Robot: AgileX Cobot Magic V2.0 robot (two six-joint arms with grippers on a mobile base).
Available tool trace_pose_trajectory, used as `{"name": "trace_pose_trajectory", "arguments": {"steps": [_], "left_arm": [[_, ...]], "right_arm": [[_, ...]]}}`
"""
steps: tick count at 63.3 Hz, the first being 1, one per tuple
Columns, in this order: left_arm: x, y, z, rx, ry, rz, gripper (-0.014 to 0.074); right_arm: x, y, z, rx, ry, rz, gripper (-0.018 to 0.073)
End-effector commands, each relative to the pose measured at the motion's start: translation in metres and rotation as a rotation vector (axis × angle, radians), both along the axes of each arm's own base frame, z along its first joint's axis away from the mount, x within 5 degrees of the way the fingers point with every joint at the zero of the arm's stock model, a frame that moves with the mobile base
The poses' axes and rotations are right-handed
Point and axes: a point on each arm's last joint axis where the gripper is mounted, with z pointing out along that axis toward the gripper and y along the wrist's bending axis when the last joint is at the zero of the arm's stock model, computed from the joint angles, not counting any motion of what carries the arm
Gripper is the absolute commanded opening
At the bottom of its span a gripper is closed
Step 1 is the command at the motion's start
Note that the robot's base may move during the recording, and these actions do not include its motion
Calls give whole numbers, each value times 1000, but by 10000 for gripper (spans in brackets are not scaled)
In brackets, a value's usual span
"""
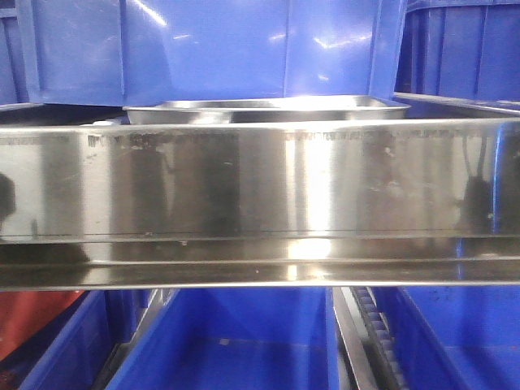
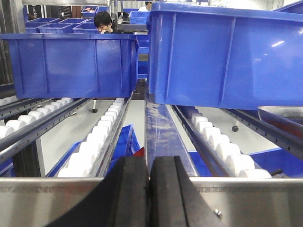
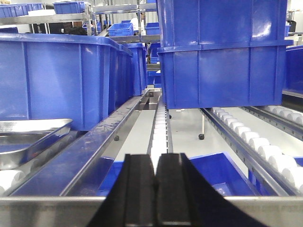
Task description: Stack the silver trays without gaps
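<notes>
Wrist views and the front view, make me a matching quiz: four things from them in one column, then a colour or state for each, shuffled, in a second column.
Things:
1. silver tray
2. left pincer
3. rollers
4. bins

Colour or state:
A. white
B. blue
C. shiny steel
D. black, shut

Pairs: 1-C, 2-D, 3-A, 4-B

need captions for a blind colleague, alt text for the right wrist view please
The right gripper, its black fingers shut together, fills the bottom centre over a steel rail, facing down roller conveyor lanes. A silver tray lies at lower left before a large blue bin; stacked blue bins stand at upper right.
</notes>
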Motion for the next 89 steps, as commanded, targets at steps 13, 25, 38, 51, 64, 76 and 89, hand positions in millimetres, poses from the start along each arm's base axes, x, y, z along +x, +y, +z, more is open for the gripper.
{"name": "trace_pose_trajectory", "arguments": {"steps": [13,25,38,51,64,76,89], "left_arm": [[-1,0,2,-1,-18,-7,4],[-1,0,2,-1,-18,-7,4],[-1,0,2,52,-20,-3,4],[-1,0,2,69,-20,-2,4],[-1,0,3,70,-25,-2,4],[-1,0,3,70,-25,-2,4],[-1,0,3,70,-23,-2,4]], "right_arm": [[0,0,2,-6,-22,-6,-80],[0,0,2,-6,-22,-6,-80],[0,0,2,-6,-22,-6,-80],[0,0,2,-6,-22,-6,-80],[-1,-1,7,-7,-71,-11,-80],[-2,-1,12,-8,-129,-17,-80],[-2,-1,12,-8,-130,-17,-80]]}}
